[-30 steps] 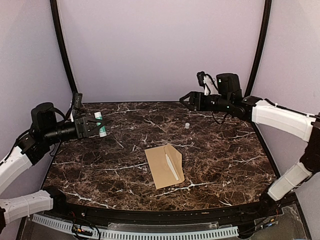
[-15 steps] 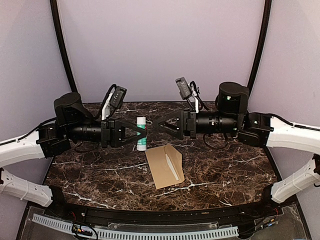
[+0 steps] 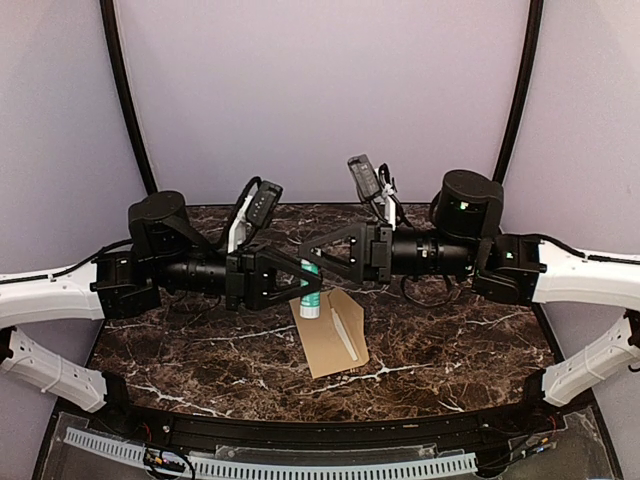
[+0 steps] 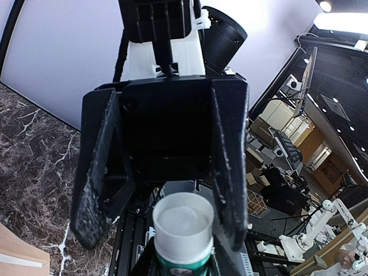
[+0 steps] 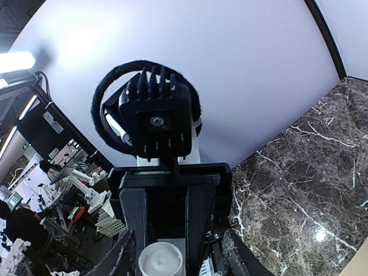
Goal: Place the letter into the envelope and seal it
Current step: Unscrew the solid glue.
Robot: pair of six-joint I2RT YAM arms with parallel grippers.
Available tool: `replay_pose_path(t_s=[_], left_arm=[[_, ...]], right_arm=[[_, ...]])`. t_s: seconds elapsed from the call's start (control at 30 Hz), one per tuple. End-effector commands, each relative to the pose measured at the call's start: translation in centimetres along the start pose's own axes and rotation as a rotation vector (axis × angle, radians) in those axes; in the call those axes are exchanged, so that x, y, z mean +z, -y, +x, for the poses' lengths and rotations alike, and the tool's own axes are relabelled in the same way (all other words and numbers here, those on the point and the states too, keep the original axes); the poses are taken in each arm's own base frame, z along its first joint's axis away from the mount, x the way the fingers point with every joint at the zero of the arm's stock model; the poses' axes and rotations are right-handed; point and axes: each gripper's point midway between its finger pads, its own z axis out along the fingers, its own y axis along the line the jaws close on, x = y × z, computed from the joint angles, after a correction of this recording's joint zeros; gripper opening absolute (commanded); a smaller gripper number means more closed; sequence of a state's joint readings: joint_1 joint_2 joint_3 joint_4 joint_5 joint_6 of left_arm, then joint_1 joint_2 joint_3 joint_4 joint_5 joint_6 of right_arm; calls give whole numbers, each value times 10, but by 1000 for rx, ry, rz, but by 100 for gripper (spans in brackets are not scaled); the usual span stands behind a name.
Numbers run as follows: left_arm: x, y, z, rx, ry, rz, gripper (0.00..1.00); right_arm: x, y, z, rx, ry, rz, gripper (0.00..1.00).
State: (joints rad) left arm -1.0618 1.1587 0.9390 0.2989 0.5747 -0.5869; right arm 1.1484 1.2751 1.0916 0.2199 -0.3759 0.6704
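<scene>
The brown envelope (image 3: 322,345) lies flat mid-table with a pale strip (image 3: 343,335) along its face. The letter is out of view. My left gripper (image 3: 297,283) is shut on a white glue stick with a green label (image 3: 310,292), held upright above the envelope's upper left corner. In the left wrist view its uncapped white top (image 4: 183,221) points up from between my left gripper (image 4: 183,269). My right gripper (image 3: 309,262) faces the left one. Its fingers (image 5: 123,253) straddle the stick's top (image 5: 161,261), open, with a gap on at least one side.
The dark marble table (image 3: 450,330) has lilac walls behind and at both sides, with black posts (image 3: 125,100) in the corners. Both arms stretch across the middle above the table. A white cable rail (image 3: 300,467) runs along the near edge.
Both arms swung in from the sides and met at the centre. The left carried the glue stick rightward over the envelope. The right jaws narrowed around its top.
</scene>
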Motion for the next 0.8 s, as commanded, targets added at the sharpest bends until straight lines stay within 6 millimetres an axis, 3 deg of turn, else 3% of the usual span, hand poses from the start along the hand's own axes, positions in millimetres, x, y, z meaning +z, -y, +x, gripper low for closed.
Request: replay_pose_path(t_s=[0.0, 0.33, 0.53, 0.6, 0.7, 0.73, 0.77], left_arm=[[-1, 18, -19, 58, 57, 34, 0], [-1, 17, -18, 52, 61, 33, 0], [-1, 15, -17, 46, 60, 28, 0], [0, 14, -16, 41, 58, 25, 1], [0, 12, -14, 32, 55, 20, 29], [0, 12, -13, 29, 53, 21, 43], [0, 10, -11, 22, 49, 19, 49]], right_arm=[[-3, -10, -5, -4, 39, -23, 46], [4, -16, 7, 13, 0, -42, 38], [4, -15, 7, 9, 4, -24, 16], [1, -14, 4, 8, 20, -14, 15], [-4, -10, 0, 9, 47, 18, 14], [-6, -10, -3, 6, 61, 28, 14], [-8, -9, -6, 4, 71, 38, 14]])
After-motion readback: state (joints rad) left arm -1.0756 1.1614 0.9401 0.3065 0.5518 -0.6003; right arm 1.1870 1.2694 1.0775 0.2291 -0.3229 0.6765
